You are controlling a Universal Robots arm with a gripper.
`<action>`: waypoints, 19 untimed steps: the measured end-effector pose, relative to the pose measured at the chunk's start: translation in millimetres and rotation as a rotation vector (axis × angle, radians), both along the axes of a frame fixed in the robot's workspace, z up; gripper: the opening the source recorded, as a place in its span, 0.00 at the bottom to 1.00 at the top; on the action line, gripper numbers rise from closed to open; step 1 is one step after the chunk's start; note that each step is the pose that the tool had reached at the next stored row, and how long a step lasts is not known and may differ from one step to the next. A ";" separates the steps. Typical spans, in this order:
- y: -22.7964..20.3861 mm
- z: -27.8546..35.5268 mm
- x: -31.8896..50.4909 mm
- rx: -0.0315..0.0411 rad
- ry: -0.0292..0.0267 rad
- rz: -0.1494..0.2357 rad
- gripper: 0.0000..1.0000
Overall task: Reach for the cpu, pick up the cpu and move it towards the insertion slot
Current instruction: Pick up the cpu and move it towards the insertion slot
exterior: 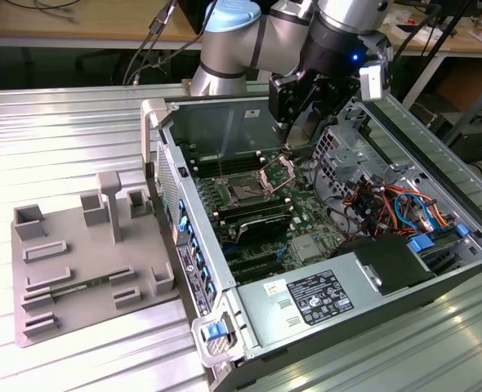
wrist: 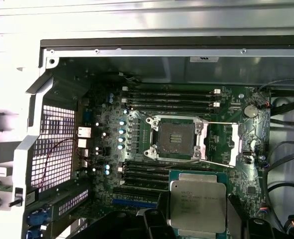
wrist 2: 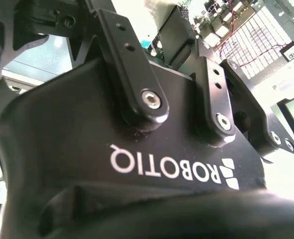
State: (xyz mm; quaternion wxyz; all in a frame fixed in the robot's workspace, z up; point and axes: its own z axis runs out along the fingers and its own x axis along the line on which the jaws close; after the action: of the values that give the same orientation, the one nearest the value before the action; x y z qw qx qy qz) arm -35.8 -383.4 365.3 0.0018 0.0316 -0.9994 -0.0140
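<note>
Pincer [wrist: 197, 219] clamped on cpu [wrist: 197, 205], near the insertion slot [wrist: 176, 137]

The small flat square chip with a silvery metal top and thin greenish rim [wrist: 197, 205] sits level, face up, held at its two opposite edges between the dark fingers [wrist: 235, 211] of the hand, near the socket but not over it. The square socket with a dark centre and silver metal frame [wrist: 176, 138] [exterior: 245, 191] lies open on the green board, its hinged bracket [wrist: 234, 144] swung aside.
</note>
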 end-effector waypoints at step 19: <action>0.0 -7.0 3.2 0.0001 -0.0001 0.000 0.54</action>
State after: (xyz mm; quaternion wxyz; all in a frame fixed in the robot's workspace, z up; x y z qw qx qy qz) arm -32.6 -383.4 358.3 0.0018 0.0317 -0.9994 -0.0140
